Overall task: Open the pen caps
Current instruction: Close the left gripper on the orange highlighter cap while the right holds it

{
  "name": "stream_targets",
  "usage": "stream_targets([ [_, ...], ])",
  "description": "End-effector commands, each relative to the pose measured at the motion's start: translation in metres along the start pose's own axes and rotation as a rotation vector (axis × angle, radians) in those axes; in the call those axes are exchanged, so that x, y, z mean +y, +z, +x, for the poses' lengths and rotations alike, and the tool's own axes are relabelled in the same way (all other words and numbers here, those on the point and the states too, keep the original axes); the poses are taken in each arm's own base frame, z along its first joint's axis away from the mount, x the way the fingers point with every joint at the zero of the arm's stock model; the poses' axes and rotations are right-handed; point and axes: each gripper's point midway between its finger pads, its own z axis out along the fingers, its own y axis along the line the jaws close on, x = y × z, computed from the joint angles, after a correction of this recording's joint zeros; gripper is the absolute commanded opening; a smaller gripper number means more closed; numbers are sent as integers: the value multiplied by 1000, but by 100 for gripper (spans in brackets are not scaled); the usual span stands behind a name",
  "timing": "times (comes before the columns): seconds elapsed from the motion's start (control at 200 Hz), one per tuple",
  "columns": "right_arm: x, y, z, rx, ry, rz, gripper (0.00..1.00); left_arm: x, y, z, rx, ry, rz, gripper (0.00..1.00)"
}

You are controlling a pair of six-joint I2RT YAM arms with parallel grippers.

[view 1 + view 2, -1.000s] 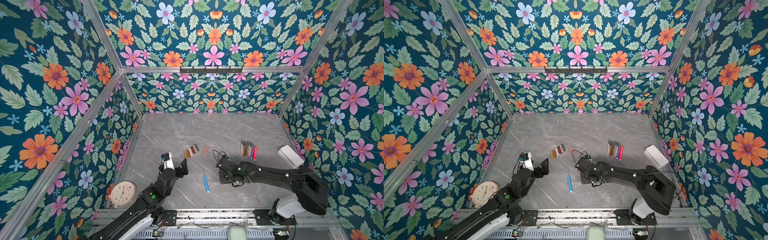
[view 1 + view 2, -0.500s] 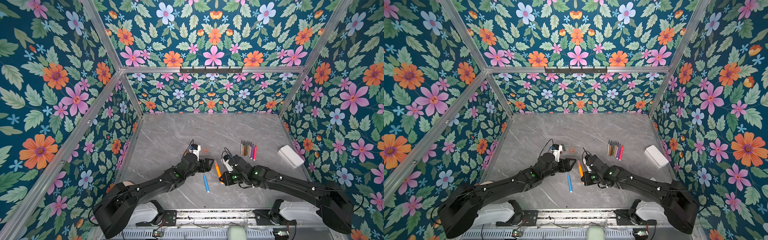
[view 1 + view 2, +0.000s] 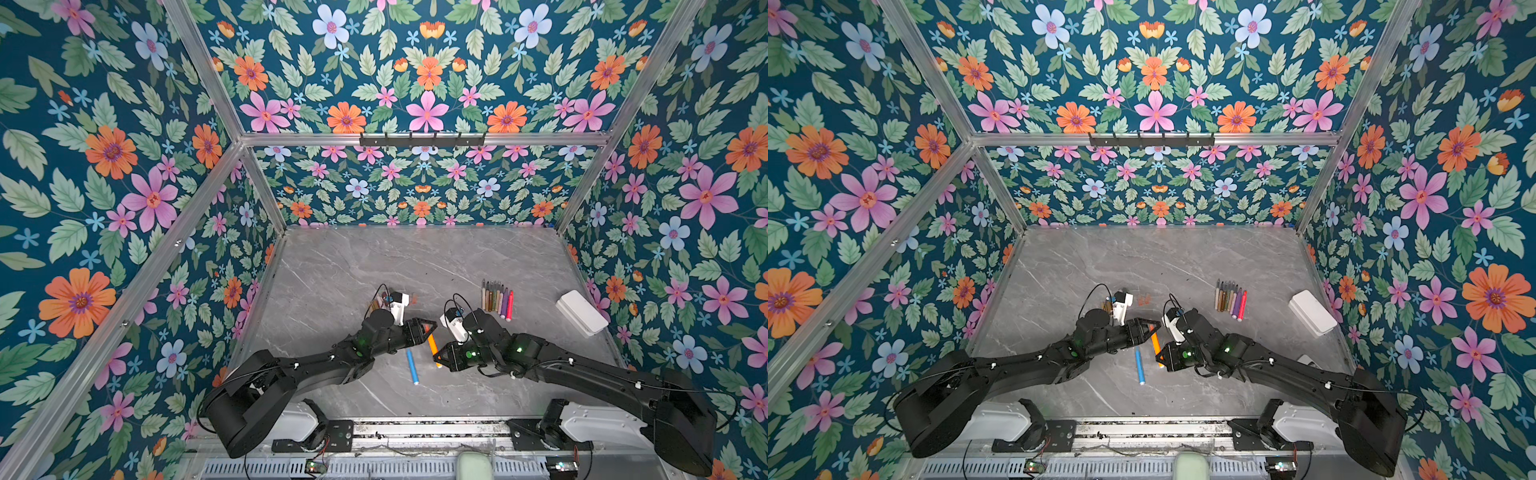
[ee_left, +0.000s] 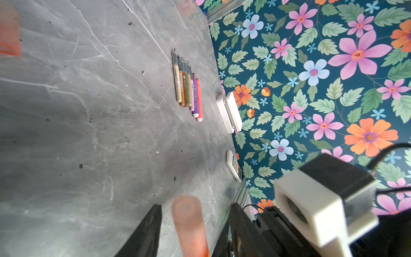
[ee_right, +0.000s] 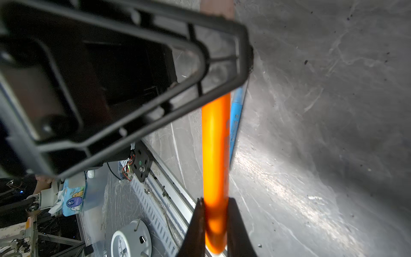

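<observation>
My right gripper (image 3: 440, 358) (image 5: 214, 207) is shut on the lower end of an orange pen (image 3: 433, 345) (image 5: 215, 144), holding it well above the table. The pen's translucent orange cap (image 4: 188, 213) points into my left gripper (image 3: 426, 326) (image 4: 195, 208), which is open around it with a gap on each side. A capped blue pen (image 3: 412, 366) (image 3: 1139, 365) lies on the table beside them. Several uncapped pens (image 3: 496, 299) (image 4: 188, 86) lie in a row at the right. Loose pen caps (image 3: 376, 305) sit partly hidden behind the left wrist, with a translucent orange one (image 3: 1144, 300) beside them.
A white box (image 3: 582, 312) (image 4: 229, 112) lies by the right wall, with a small white keypad device (image 4: 234, 165) nearer the front. A white clock (image 5: 131, 240) shows in the right wrist view. Floral walls enclose the grey marble table (image 3: 374, 257).
The left arm has swung in from the left to the middle. The right gripper has lifted the orange pen toward it. The left jaws have narrowed around the cap.
</observation>
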Motion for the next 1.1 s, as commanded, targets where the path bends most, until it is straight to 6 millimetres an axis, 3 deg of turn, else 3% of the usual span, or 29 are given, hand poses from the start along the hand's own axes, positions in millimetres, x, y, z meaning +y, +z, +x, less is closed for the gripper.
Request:
stream_targets([
  [0.0,1,0,1,-4,5,-9,0,-18,-1,-7,-21,-1,78,47],
  [0.565,2,-1,1,-12,-15,-24,0,-23,3,-7,26,-22,128,38],
  [0.865,-1,0,4,-5,-16,-20,0,-27,5,-8,32,-32,164,26],
  [1.095,-4,0,3,-11,-15,-4,0,-28,5,-8,40,-28,171,8],
])
